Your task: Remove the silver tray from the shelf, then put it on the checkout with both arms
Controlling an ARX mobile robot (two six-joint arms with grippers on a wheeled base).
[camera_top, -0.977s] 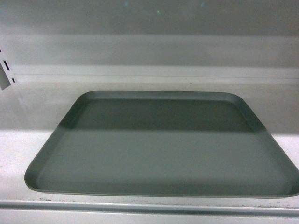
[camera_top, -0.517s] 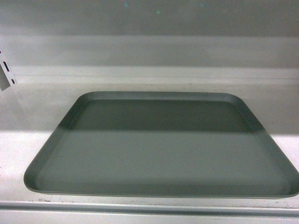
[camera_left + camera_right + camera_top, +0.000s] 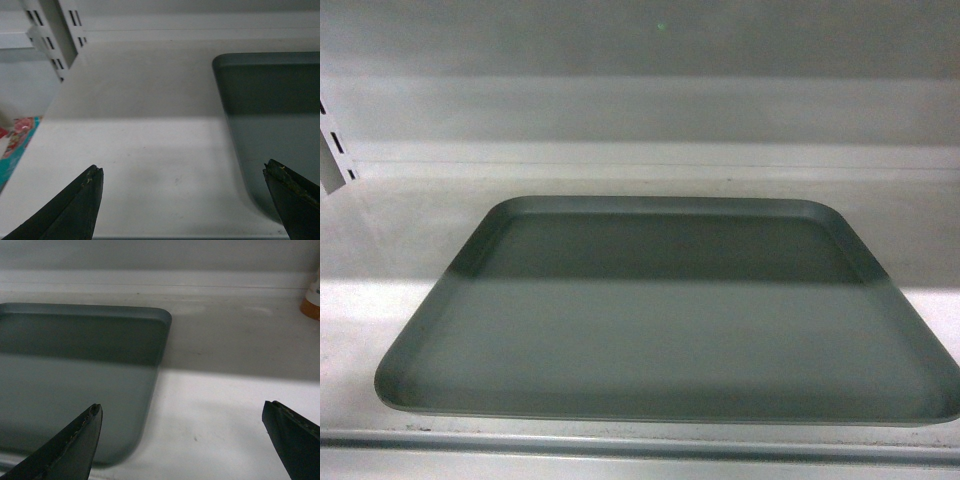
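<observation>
Spreading wide, the left gripper (image 3: 182, 172) straddles the near left corner of the silver tray (image 3: 665, 310), one finger over bare board and the other above the rim; the right gripper (image 3: 182, 412), just as wide, frames the near right corner. Neither touches metal. The tray lies flat on the shelf (image 3: 380, 260), close to its front lip. Gripping, lifting and carrying to the checkout all remain.

Slotted white upright (image 3: 52, 37), shaded back panel (image 3: 640, 40)
</observation>
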